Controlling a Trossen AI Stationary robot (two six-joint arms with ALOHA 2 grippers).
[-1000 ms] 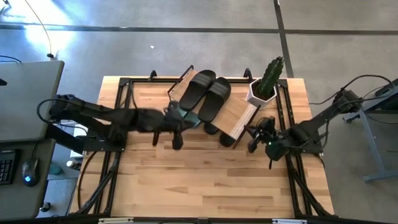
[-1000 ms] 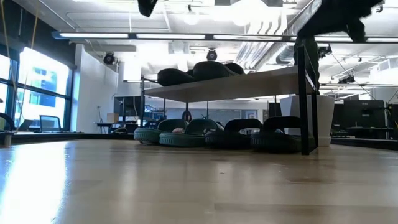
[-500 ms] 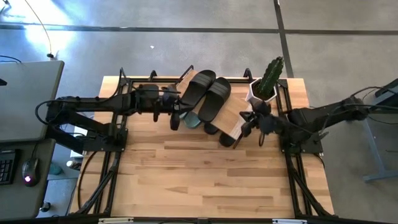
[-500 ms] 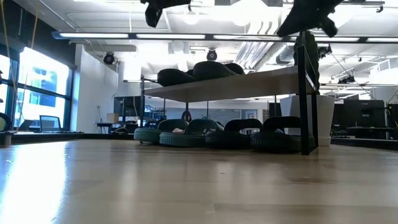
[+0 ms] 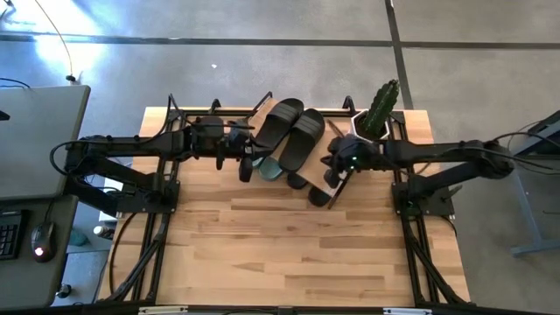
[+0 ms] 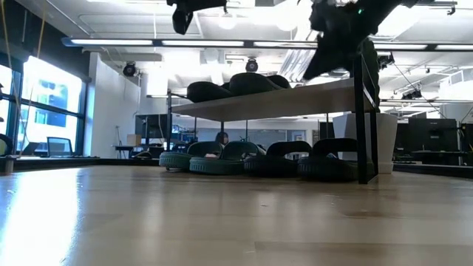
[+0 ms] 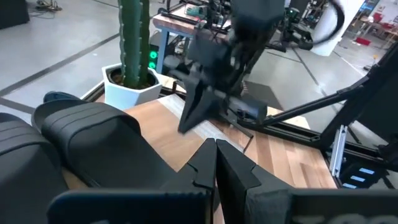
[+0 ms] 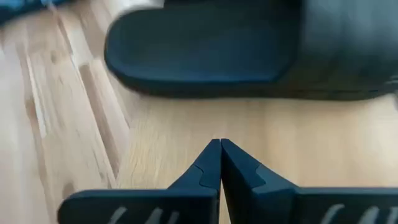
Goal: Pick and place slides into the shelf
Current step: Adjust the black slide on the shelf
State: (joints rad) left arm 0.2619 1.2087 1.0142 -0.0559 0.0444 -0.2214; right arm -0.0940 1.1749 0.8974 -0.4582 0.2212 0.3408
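The shelf (image 5: 318,166) stands at the table's far middle. Two black slides (image 5: 291,133) lie side by side on its plank top (image 6: 259,103). Under it, on the table, a green pair (image 6: 207,158) and a black pair (image 6: 307,158) stand in a row. My left gripper (image 5: 246,171) hangs shut in the air at the shelf's left end, high in the low view (image 6: 179,18). My right gripper (image 5: 331,178) is shut and hovers over the plank's right part (image 8: 186,124), just beside a black slide (image 8: 249,50). It touches nothing that I can see.
A cactus in a white pot (image 5: 374,118) stands at the shelf's right, on the table's far right corner. The right arm (image 7: 217,68) shows ahead of my left gripper (image 7: 216,149). Bare wood (image 5: 289,254) fills the table's near half.
My right gripper has swung from the table's right side leftward and toward the far edge, ending above the shelf's top. My left gripper moved toward the far edge early on, then kept still. Both stayed shut. The slides have not moved.
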